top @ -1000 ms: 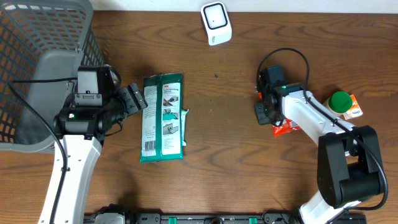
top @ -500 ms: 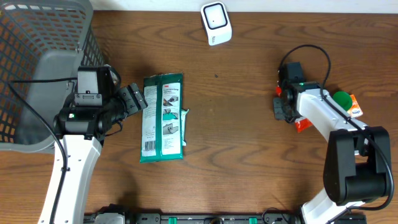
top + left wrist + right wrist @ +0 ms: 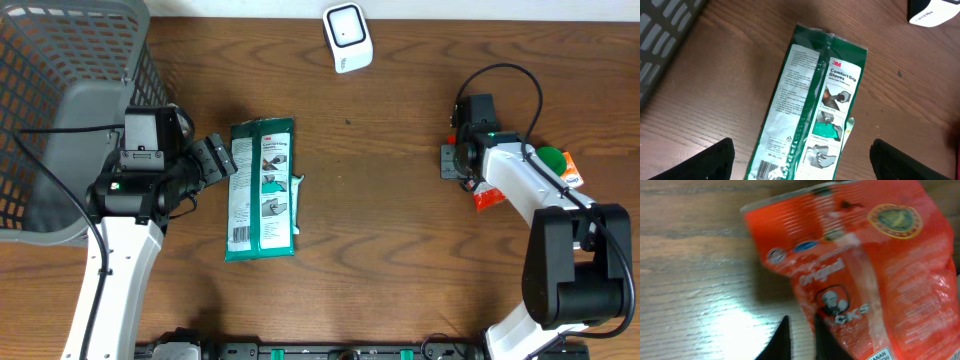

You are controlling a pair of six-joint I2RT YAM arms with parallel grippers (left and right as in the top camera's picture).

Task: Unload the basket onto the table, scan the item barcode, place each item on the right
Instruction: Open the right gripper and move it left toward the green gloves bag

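On the left half of the table (image 3: 380, 250) the green glove packet (image 3: 262, 190) lies flat, printed face up, its position unchanged from a second ago. Just beside its left edge the left gripper (image 3: 215, 160) hovers with jaws spread wide and nothing between them; it has not moved. The white scanner (image 3: 347, 37) stands well apart at the table's far edge, also unmoved.

The right arm has shifted rightward over the last second. The right gripper (image 3: 452, 162) and the red snack bag (image 3: 486, 198) now sit nearer the green-capped item (image 3: 548, 160) than before. In the wrist view the right fingertips (image 3: 782, 340) stand close together at the bag's lower edge. Whether they pinch it cannot be told. The grey mesh basket (image 3: 60, 60) occupies the left corner.
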